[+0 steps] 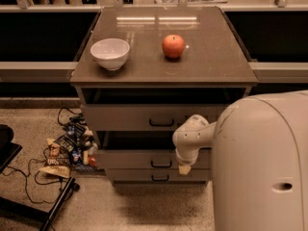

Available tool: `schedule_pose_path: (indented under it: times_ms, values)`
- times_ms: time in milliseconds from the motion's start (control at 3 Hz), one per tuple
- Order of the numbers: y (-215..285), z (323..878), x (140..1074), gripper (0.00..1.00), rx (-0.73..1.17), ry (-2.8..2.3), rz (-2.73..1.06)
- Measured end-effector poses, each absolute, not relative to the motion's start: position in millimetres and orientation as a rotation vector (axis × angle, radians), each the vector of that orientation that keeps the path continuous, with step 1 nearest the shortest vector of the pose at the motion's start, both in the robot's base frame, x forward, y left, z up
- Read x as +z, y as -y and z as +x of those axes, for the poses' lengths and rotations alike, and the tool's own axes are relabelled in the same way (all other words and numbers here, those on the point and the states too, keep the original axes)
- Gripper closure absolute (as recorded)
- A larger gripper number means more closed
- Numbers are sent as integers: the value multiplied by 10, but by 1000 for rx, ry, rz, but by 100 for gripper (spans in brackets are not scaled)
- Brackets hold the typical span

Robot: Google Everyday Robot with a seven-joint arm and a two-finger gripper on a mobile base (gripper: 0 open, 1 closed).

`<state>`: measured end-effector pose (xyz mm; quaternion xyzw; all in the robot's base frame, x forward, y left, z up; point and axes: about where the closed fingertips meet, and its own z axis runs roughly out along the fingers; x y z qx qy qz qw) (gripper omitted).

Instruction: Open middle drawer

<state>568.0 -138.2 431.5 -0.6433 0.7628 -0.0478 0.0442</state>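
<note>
The middle drawer point(130, 159) is the second of three in a grey-beige cabinet, with a small black bar handle point(161, 164) at its centre. A dark gap shows above its front panel. The taller top drawer point(125, 117) sits above it and the lowest drawer point(134, 176) below. My white arm point(192, 136) reaches in from the right. The gripper point(184, 169) hangs as a pale tip in front of the middle drawer's panel, a little right of the handle and apart from it.
A white bowl point(110, 53) and a red apple point(173, 45) stand on the cabinet top point(216, 57). Snack packets and cables point(65, 148) litter the floor at the left. A black stand leg point(53, 208) lies at the lower left. My white body point(262, 167) fills the right.
</note>
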Motion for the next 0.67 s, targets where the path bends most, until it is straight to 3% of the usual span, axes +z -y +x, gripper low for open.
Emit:
schedule_pose_path:
  times_ms: [333,667]
  values:
    - [1386,5653,4340,81,-153,-2339,-1964]
    - [1400,5542,4438,100,-181,-2368,-1956]
